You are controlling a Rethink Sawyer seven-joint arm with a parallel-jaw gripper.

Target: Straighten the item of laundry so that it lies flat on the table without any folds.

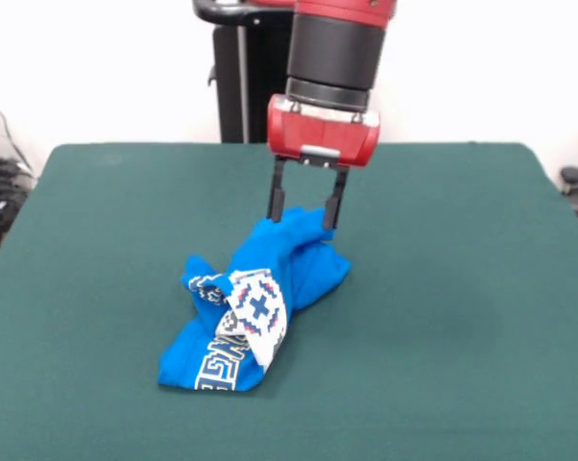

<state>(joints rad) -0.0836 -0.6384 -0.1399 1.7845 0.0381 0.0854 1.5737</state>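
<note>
Dark green felt covers the table [97,240], and along its left edge we find nothing but bare cloth. Moving toward the middle, we reach the T-shirt [260,307], bright blue and bunched into a long heap that runs from the near left up toward the far right. Its near end lies low on the felt, where block lettering shows along a folded edge, and a flap bearing the white pixel pattern is turned over on top of it. Farther right the fabric rises into a peak, and there the gripper [306,219] hangs down at a slant from above with its two dark fingers spread apart, their tips at the top of that peak. We cannot tell whether they pinch any cloth. We judge the claw is placed there to take the highest fold. The table's right side lies bare.
</note>
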